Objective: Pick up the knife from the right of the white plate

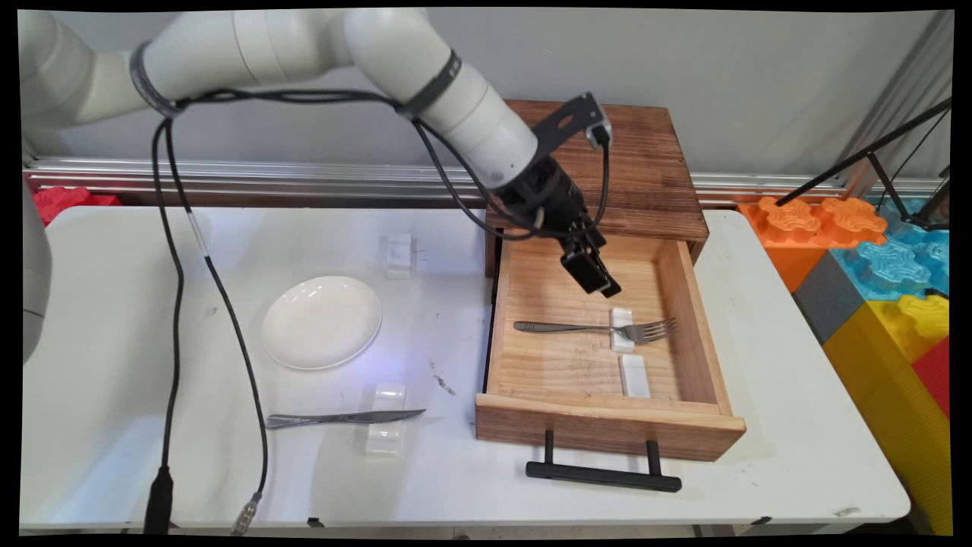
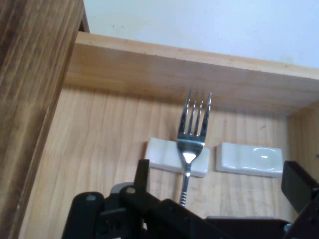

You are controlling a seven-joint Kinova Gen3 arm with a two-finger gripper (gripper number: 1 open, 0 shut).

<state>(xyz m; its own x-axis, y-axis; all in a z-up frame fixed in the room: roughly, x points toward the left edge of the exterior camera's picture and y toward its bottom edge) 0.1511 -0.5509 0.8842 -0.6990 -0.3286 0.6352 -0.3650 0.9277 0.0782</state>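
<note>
My gripper point(image 1: 605, 287) hangs open above the pulled-out wooden drawer point(image 1: 531, 357), well clear of its floor, near the back. Below it a metal fork point(image 1: 600, 328) lies across the drawer, its neck on a small white rest point(image 1: 622, 328) and its tines toward the right wall. A second white rest point(image 1: 634, 375) lies bare nearer the drawer front. In the hand view the fork point(image 2: 193, 124) runs up between my fingers point(image 2: 143, 172), with the rest point(image 2: 162, 157) under its neck and the other rest point(image 2: 251, 159) beside it. Nothing is held.
The drawer belongs to a dark wooden cabinet point(image 1: 645, 175); its black handle point(image 1: 604, 475) juts toward the table's near edge. Left of it are a white plate point(image 1: 322, 321), a knife point(image 1: 342, 417) on a clear rest point(image 1: 386, 429), and another rest point(image 1: 399, 254). Coloured foam blocks point(image 1: 881, 266) stand right.
</note>
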